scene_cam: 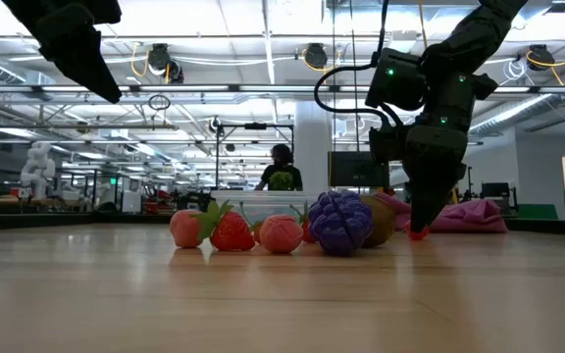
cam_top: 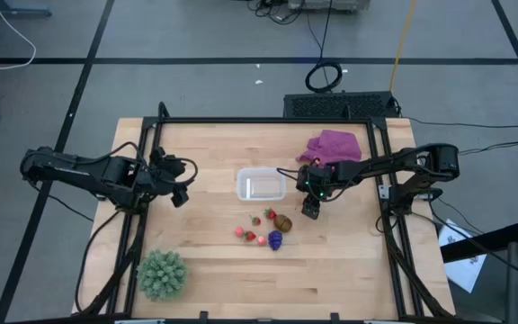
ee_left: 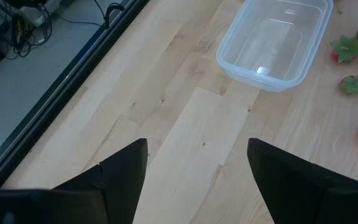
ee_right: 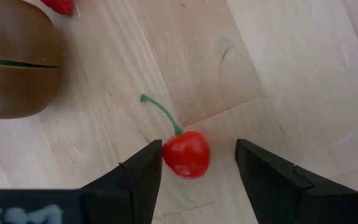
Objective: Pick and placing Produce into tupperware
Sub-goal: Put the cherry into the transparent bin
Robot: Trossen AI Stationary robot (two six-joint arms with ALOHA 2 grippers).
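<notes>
The clear tupperware [cam_top: 261,184] stands open on the wooden table, also in the left wrist view [ee_left: 275,40]. The produce lies in a loose group on the table near it: red strawberries [cam_top: 250,236], a brown round piece [cam_top: 283,221] and a purple grape cluster [cam_top: 275,239]. My right gripper [cam_top: 309,212] points down at the table just right of the brown piece [ee_right: 14,62]. It is open, with a small red cherry [ee_right: 186,154] with a green stem between its fingers. My left gripper [cam_top: 183,184] is open and hovers left of the tupperware. My right gripper comes at the cherry [ee_right: 186,154] from above, pointing down, a finger on either side. One finger [ee_right: 143,174] stands right against the cherry's side; whether it touches, I cannot tell. The other finger [ee_right: 260,174] is clear of it. The cherry lies on the table.
A large spiky green ball [cam_top: 162,274] sits near the table's near left corner. A purple-magenta cloth [cam_top: 334,146] lies by the far right edge, behind my right arm. A black frame runs along the table's sides. In the low view a person [scene_cam: 281,169] shows in the room beyond.
</notes>
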